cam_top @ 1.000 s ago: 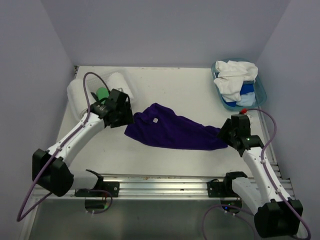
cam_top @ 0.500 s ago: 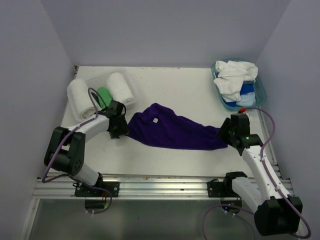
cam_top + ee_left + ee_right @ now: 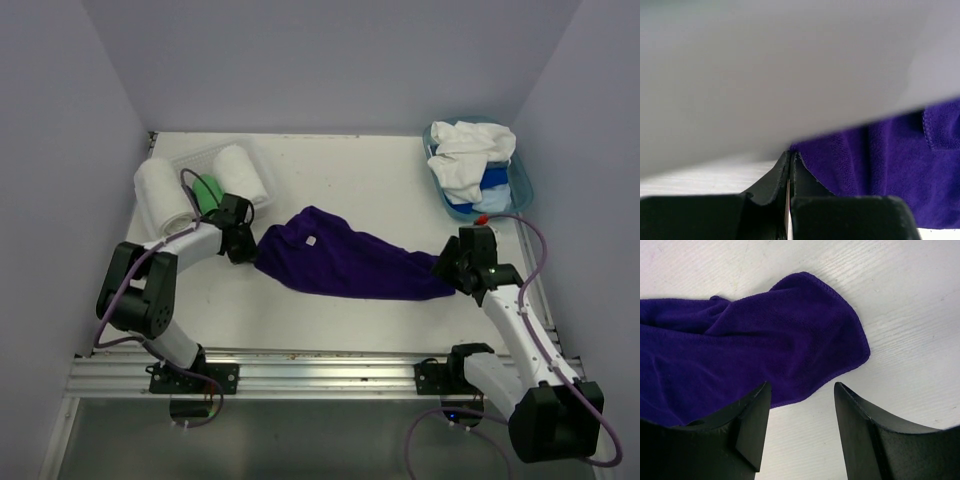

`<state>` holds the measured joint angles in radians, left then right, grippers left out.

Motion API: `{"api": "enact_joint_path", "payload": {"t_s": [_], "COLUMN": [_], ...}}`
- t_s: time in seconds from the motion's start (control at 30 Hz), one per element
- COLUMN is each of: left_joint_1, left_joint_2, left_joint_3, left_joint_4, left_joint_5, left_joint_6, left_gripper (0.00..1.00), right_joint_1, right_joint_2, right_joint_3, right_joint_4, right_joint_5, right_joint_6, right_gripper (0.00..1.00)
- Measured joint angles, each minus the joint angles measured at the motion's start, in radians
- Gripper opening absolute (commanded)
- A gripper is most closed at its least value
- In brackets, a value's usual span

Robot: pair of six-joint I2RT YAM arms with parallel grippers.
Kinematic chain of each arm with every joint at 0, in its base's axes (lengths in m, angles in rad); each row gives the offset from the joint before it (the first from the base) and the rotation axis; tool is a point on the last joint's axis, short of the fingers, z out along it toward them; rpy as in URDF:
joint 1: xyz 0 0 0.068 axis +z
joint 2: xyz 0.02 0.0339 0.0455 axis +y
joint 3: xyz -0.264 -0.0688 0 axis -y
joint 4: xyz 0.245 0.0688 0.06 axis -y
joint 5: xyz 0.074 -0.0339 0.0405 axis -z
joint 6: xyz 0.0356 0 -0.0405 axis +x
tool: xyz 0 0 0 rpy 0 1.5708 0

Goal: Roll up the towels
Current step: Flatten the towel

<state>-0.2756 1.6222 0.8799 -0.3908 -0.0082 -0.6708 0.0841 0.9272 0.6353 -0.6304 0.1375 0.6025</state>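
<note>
A deep purple towel lies crumpled and stretched across the middle of the table. My left gripper is low at its left corner, shut, with its tips pinching the very edge of the purple cloth. My right gripper stands open over the towel's right end; in the right wrist view that corner lies just ahead of the spread fingers, with nothing between them. More towels, white and blue, sit piled in a tub.
A translucent teal tub stands at the back right. At the back left, two rolled white towels and a green roll lie in and beside a white lattice basket. Walls close in on three sides.
My left arm folded back and came down to the towel's left corner, and its gripper went from open to shut there. The right arm has barely moved.
</note>
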Motion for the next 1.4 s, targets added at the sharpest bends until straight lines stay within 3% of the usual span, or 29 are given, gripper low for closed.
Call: {"api": "enact_joint_path", "payload": {"t_s": [0.3, 0.67, 0.8, 0.97, 1.2, 1.27, 1.4], "left_joint_1": [0.107, 0.197, 0.2, 0.199, 0.198, 0.198, 0.198], "left_joint_2": [0.078, 0.293, 0.256, 0.099, -0.171, -0.202, -0.221], "left_joint_3": [0.115, 0.413, 0.373, 0.214, 0.054, 0.045, 0.038], "left_joint_4": [-0.049, -0.083, -0.075, -0.093, -0.121, -0.126, -0.13], "left_joint_5": [0.005, 0.054, 0.08, 0.093, 0.106, 0.108, 0.108], "left_joint_6": [0.038, 0.107, 0.111, 0.106, 0.087, 0.086, 0.084], "left_gripper": [0.0, 0.0, 0.0, 0.0, 0.0, 0.0, 0.0], "right_joint_1": [0.0, 0.0, 0.0, 0.043, 0.203, 0.212, 0.217], "right_joint_2": [0.035, 0.112, 0.107, 0.049, -0.037, -0.037, -0.056], "right_joint_3": [0.012, 0.028, 0.028, 0.01, -0.072, -0.109, -0.162], "right_joint_4": [0.011, 0.058, 0.051, -0.006, -0.106, -0.127, -0.168], "right_joint_5": [-0.001, -0.033, -0.059, -0.09, -0.071, -0.069, -0.036], "right_joint_6": [0.001, 0.008, 0.01, 0.04, 0.18, 0.218, 0.287], "right_gripper": [0.57, 0.58, 0.63, 0.68, 0.61, 0.53, 0.52]}}
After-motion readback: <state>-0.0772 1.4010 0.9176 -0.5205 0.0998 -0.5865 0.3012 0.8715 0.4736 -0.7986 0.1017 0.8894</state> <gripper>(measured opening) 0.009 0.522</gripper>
